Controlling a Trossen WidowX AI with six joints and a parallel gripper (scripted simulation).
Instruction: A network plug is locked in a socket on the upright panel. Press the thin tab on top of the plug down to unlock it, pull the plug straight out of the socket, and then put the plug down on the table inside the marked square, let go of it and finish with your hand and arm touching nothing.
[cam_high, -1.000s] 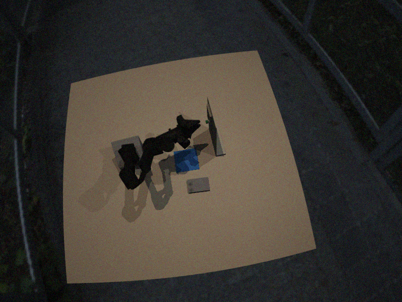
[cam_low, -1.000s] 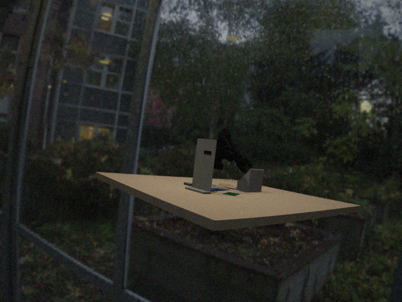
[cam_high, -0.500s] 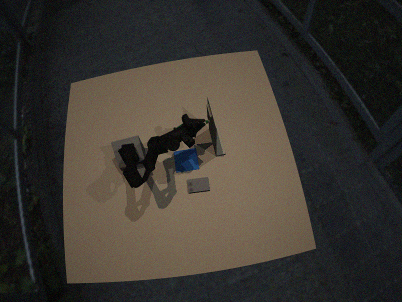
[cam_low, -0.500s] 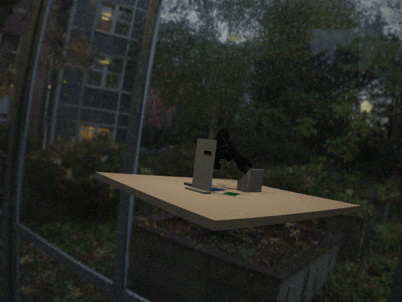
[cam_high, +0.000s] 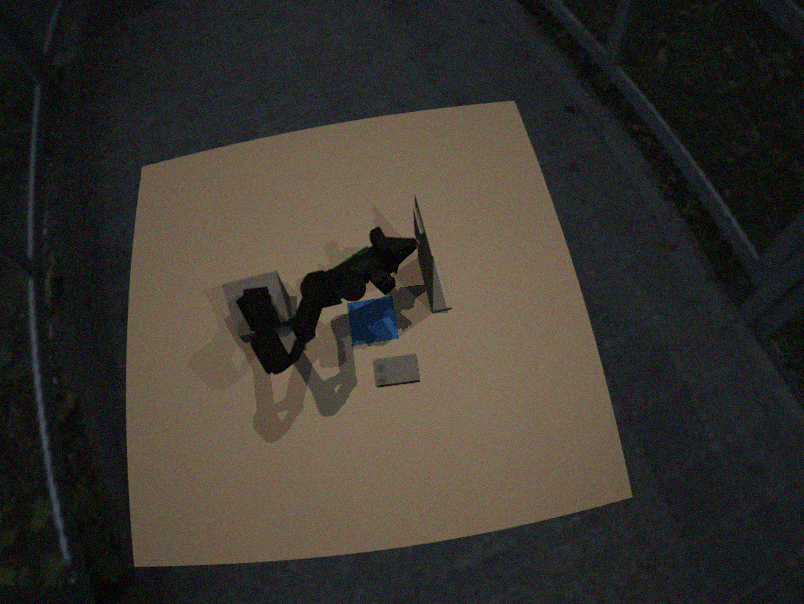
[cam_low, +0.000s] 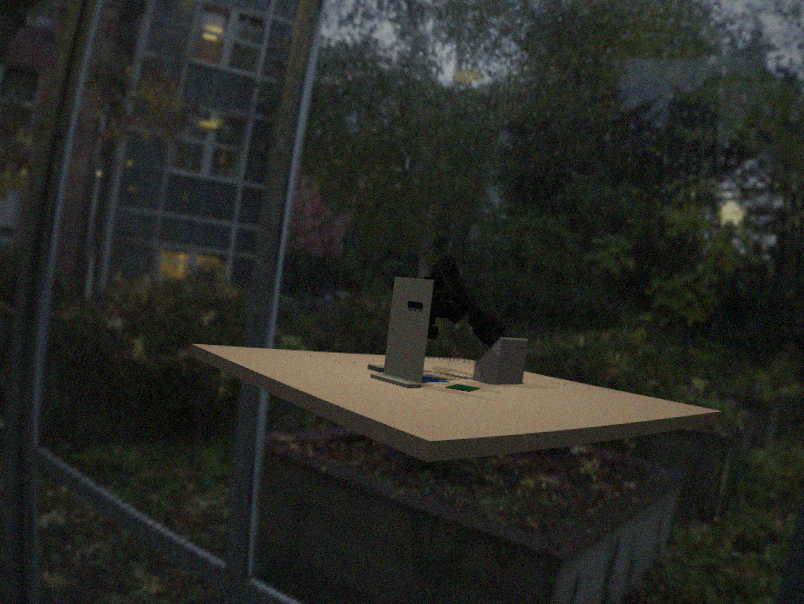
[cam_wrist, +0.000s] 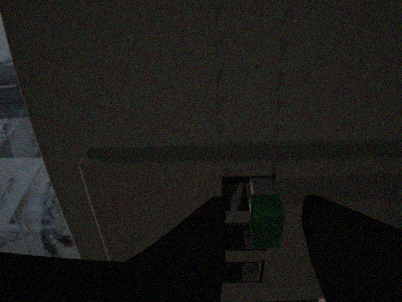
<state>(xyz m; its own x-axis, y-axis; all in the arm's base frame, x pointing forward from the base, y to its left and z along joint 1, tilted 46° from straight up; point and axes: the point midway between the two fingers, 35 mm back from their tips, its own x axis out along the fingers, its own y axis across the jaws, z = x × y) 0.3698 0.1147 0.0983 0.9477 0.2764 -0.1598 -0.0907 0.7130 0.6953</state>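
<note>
The upright grey panel (cam_high: 425, 263) (cam_low: 406, 338) (cam_wrist: 150, 100) stands on the table, with its socket openings dark in the wrist view. The green plug (cam_wrist: 267, 221) sits at the socket in the wrist view; a pale piece adjoins its upper edge, and I cannot make out the tab clearly. My gripper (cam_wrist: 264, 210) (cam_high: 412, 246) is partly open close to the panel. The plug is between the two black fingers, with a gap on both sides. Two coloured squares lie on the table: a blue one (cam_high: 372, 319) (cam_low: 434, 379) and a green one (cam_high: 356, 254) (cam_low: 462, 388) partly under my arm.
A low grey block (cam_high: 397, 369) lies beside the blue square. My arm reaches over the table (cam_high: 454, 422) from its grey base block (cam_high: 279, 286) (cam_low: 511, 364). The panel's foot (cam_low: 396, 379) spreads out at its bottom. The panel hides my fingers in the exterior view.
</note>
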